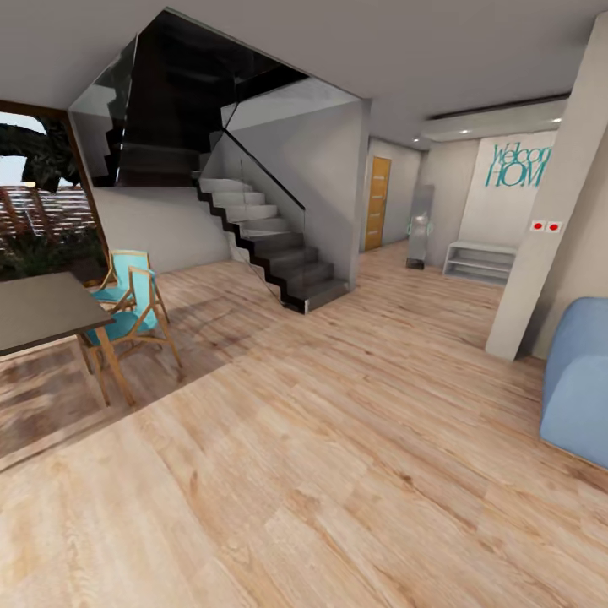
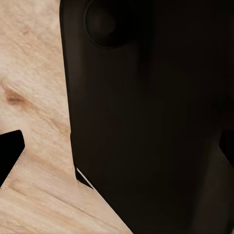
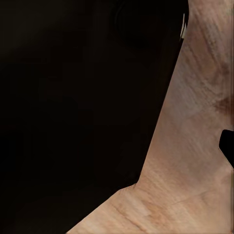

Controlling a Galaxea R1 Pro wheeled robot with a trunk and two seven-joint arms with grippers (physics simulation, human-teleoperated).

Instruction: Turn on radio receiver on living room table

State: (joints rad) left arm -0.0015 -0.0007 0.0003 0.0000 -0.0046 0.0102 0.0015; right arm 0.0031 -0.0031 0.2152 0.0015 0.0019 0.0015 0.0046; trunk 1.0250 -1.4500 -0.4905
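Left pincer: the left wrist view gives a large dark body (image 2: 146, 117) close to the lens, over wood floor; whether its fingers are spread or pressed together cannot be told. A black wedge (image 2: 9, 153) cuts in at one edge, unidentifiable.

Right pincer: the right wrist view gives a like dark mass (image 3: 78, 107) over pale planks; its state also cannot be told. A small black corner (image 3: 227, 144) intrudes at the frame edge.

Floor (image 1: 338, 473): light wood planks, visible grain and knots, matte, running across the whole open room.

Dining surface (image 1: 42, 312): grey-brown flat top on slanted wooden legs, cut off by the left edge of the head view. Two chairs (image 1: 131, 308) just beside it, wood frames, teal seats and backs.

Staircase (image 1: 270, 245): dark grey steps with glass balustrade, rising leftward to a glossy black upper flight.

Window (image 1: 38, 203): wood-framed, cropped at left, foliage and a fence outside.

Sofa (image 1: 578, 380): blue, rounded, soft-looking, only one end visible at the right edge.

Pillar (image 1: 549, 211): beige, bearing two red-dotted switches (image 1: 545, 226).

Far wall: teal lettering (image 1: 517, 165), partly hidden by the pillar; low white bench-shelf (image 1: 480, 260) below; an orange-wood door (image 1: 377, 203) down the hallway; a grey upright object (image 1: 419, 226) beside it, too small to identify.
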